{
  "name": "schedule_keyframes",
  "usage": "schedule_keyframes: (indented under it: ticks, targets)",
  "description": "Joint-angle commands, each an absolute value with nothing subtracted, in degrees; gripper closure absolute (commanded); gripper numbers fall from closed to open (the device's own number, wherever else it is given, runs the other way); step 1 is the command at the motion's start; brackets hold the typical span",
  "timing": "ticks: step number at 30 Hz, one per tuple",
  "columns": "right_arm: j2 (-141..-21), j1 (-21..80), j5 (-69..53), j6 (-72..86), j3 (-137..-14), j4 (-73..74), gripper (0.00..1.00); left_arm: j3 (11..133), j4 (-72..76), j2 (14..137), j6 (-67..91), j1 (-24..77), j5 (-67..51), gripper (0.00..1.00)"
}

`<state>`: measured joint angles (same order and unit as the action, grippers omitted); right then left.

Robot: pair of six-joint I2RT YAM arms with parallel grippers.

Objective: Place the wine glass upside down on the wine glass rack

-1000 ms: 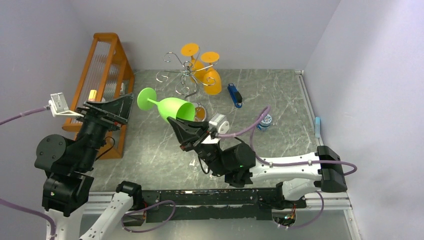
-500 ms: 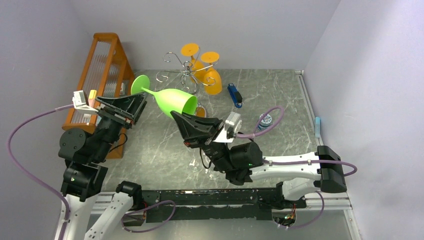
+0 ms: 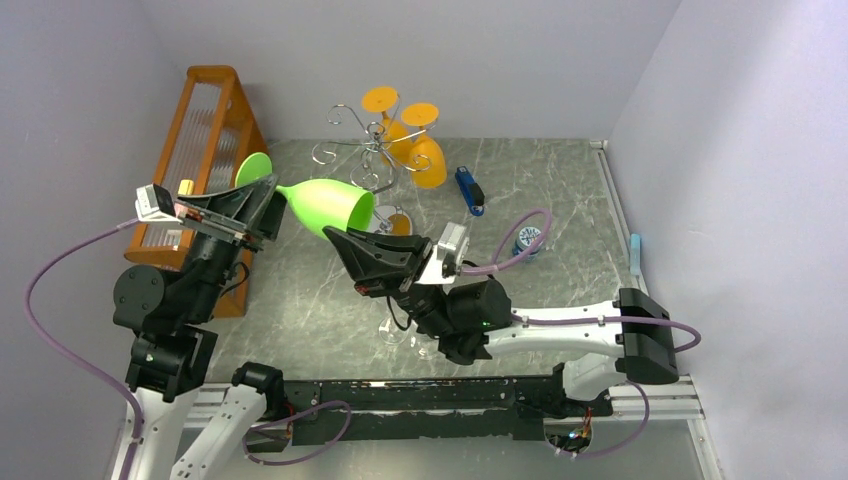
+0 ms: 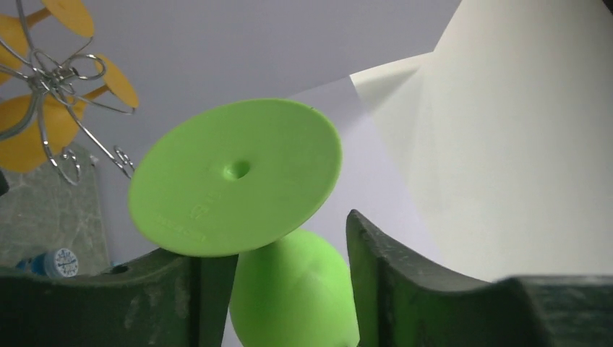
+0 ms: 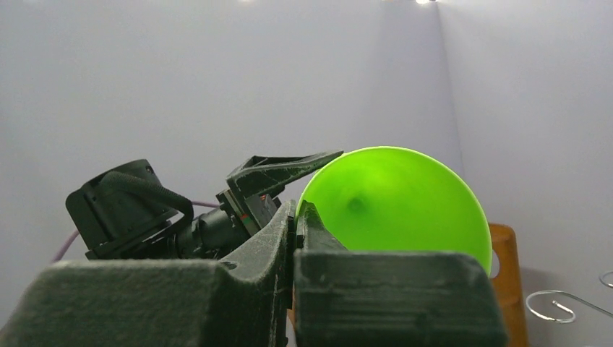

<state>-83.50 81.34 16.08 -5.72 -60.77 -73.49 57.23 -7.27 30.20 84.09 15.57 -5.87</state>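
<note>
Just one green wine glass (image 3: 322, 205), one rack (image 3: 374, 150)

Two claws: the left claw (image 3: 272, 205) and the right claw (image 3: 340, 240), with one green wine glass (image 3: 325, 205) between them. Beyond the right claw are one wine glass rack (image 3: 372, 150), two orange wine glasses (image 3: 425, 160), one blue bar (image 3: 470, 190) and one blue-and-white round item (image 3: 528, 240). Beside the left claw is one orange wooden shelf (image 3: 205, 110). Below the right claw are perhaps two clear glasses (image 3: 393, 332).
</note>
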Motion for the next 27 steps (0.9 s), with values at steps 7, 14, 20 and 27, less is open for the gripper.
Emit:
schedule_keyframes:
  ticks: [7, 14, 20, 27]
  targets:
    - [-79.49, 80.28, 14.33, -1.25, -57.97, -73.86, 1.00, 59.54, 1.62, 33.76, 81.74, 15.51, -4.72, 0.69]
    - [-77.71, 79.43, 11.84, 1.36, -56.98, -69.40, 1.00, 58.67, 8.06, 35.33, 77.85, 15.56, -5.69, 0.83]
    - [-78.73, 78.63, 9.81, 2.31, -56.50, -71.15, 1.00, 55.83, 11.88, 37.50, 80.99, 15.56, -10.18, 0.64]
    - [-80.25, 78.57, 3.49, -2.22, -59.00, -66.70, 1.00, 55.45, 14.53, 38.55, 79.93, 15.56, -10.05, 0.73]
